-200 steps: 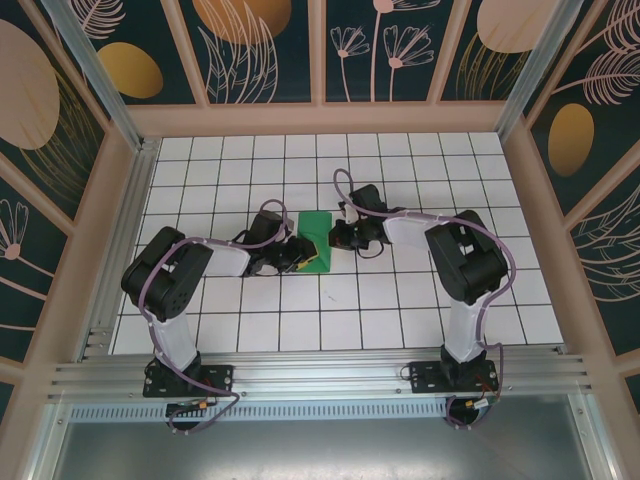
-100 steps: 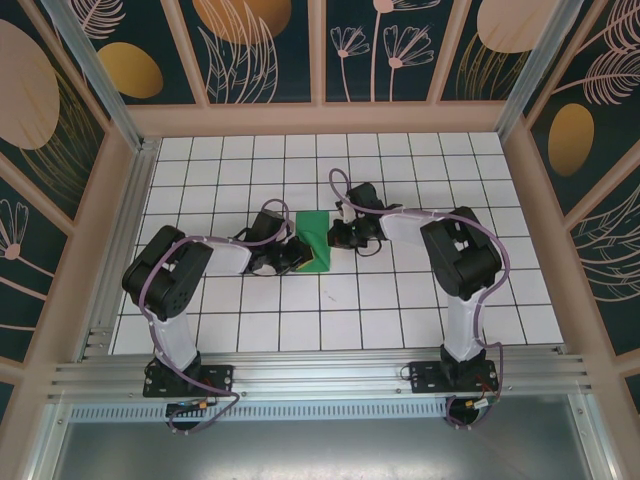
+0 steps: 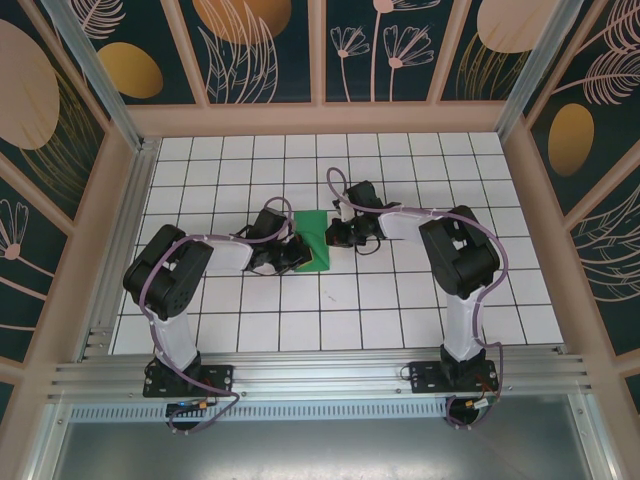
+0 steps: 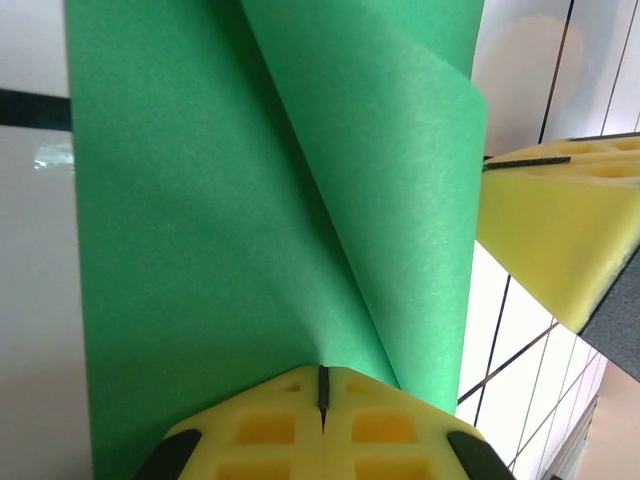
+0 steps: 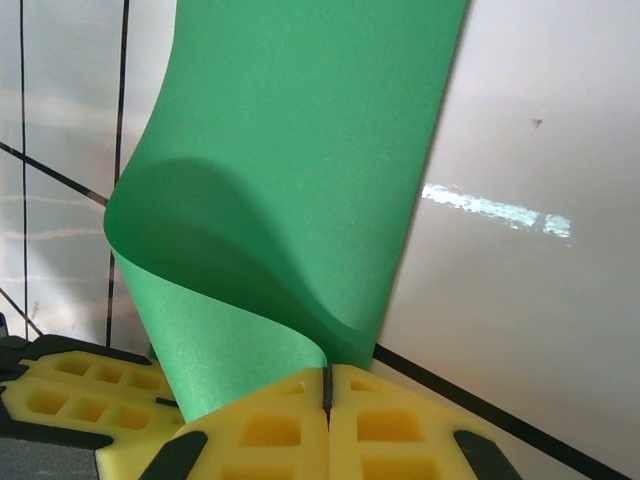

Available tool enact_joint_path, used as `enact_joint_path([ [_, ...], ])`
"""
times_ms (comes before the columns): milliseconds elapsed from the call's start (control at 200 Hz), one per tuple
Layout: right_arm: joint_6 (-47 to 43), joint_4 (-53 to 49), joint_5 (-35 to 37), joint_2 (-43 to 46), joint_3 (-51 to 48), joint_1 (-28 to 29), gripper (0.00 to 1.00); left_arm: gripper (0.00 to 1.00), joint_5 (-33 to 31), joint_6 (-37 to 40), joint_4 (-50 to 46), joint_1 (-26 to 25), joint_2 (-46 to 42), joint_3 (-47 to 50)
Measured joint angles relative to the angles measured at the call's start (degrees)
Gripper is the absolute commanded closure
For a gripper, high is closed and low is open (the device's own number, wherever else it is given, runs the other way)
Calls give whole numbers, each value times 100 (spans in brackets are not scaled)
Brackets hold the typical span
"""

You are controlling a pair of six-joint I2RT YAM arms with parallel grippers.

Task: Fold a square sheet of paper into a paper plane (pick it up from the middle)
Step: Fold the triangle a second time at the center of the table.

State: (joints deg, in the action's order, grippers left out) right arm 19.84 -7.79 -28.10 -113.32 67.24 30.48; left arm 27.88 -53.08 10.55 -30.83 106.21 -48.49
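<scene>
Green paper (image 3: 318, 235) is now pinched from both sides: left gripper (image 4: 322, 398) has just clamped it, right gripper (image 5: 327, 392) stays clamped, ready to fold.

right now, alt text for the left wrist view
The left pincer, yellow-padded, is shut on the green square sheet of paper, one side curled over. The right pincer touches that curled edge, above a white tiled table.

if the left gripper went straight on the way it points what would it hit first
The left gripper is shut on the square sheet of paper, so it would first push into the sheet's raised curl. The right gripper, its yellow finger off to the side, is likely missed; depth unclear.
</scene>
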Motion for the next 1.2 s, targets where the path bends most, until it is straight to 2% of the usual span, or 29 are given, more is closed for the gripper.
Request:
enact_joint_path([
  [1201, -151, -28, -2, -199, 153, 0, 94, 100, -31, 273, -186, -15, 13, -103],
])
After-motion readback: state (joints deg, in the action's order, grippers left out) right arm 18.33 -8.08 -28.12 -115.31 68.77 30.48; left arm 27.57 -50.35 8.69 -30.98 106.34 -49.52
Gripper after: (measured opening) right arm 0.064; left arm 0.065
